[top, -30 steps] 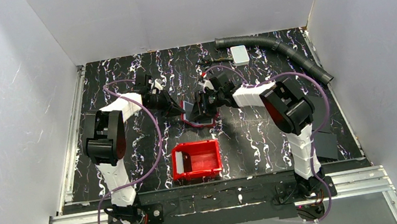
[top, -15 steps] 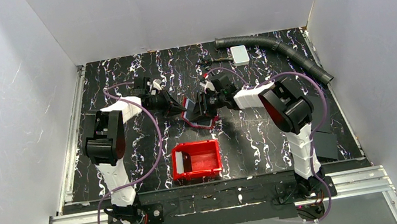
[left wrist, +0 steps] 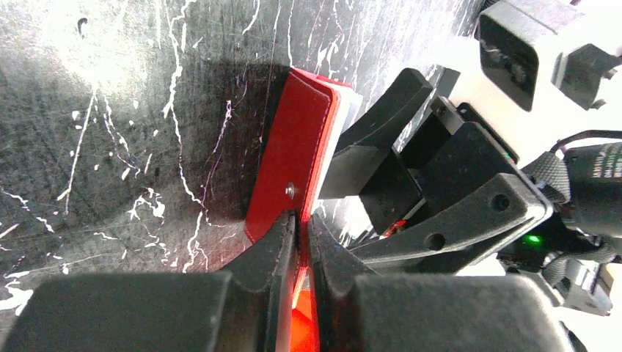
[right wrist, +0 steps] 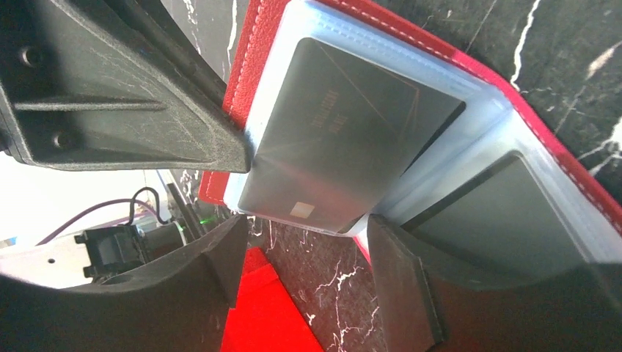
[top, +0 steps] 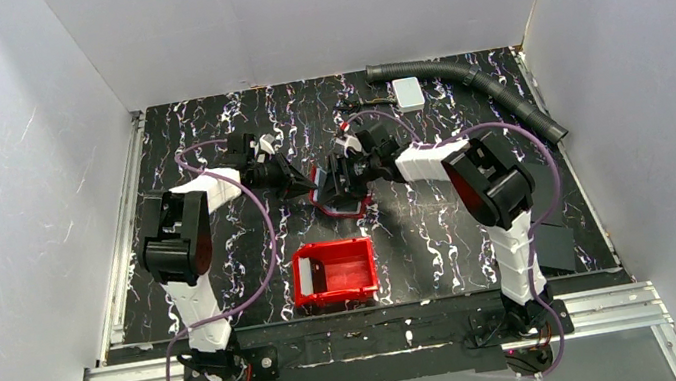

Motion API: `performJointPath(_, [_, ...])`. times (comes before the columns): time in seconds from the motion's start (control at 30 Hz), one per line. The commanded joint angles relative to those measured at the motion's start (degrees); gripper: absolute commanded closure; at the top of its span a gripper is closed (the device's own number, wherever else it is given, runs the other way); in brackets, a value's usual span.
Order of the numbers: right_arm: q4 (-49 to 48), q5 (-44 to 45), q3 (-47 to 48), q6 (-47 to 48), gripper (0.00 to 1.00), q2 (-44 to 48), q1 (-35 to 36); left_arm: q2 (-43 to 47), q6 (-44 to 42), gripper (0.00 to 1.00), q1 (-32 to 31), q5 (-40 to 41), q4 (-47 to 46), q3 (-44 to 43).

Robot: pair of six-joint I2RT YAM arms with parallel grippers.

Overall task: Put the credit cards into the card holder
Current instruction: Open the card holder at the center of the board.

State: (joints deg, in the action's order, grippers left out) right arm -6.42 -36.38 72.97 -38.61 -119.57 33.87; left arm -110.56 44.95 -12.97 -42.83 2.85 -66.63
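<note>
Nearly done: left gripper (left wrist: 301,227) is clamping the card holder (left wrist: 293,154) flap; right gripper (right wrist: 308,238) is sitting apart around a credit card (right wrist: 352,125) mostly sleeved, probably needing a final push.

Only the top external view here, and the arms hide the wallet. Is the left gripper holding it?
Observer: Yes, the left gripper is pinched shut on the red cover edge of the card holder.
Operator: Right one gripping a card?
Observer: No, the right gripper is open; a grey card lies flat against the clear sleeve beyond its fingertips.
Operator: Any other card?
Observer: A second card sits behind the plastic beside it.
</note>
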Motion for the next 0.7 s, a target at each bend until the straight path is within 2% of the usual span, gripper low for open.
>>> performJointPath(0.0, [8.8, 6.1, 1.5, 4.0, 0.29, 2.2, -0.7, 4.7, -3.3, 1.0, -0.3, 0.2, -1.5, 0.7])
performJointPath(0.37, [10.9, 8.8, 4.4, 1.2, 0.31, 4.6, -2.4, 6.7, -6.4, 1.0, -0.4, 2.9, -0.8, 1.0])
performJointPath(0.47, [8.7, 8.9, 4.8, -1.0, 0.36, 4.0, -2.7, 7.4, -7.4, 1.0, -0.8, 3.7, -0.2, 0.8])
performJointPath(0.6, [3.6, 6.8, 5.6, -5.8, 0.53, 1.5, -2.9, 7.4, -7.5, 1.0, -1.2, 3.9, 0.1, 0.6])
performJointPath(0.67, [2.0, 6.2, 5.5, -7.3, 0.56, 0.8, -2.9, 7.3, -7.3, 1.0, -1.5, 3.9, 0.1, 0.4])
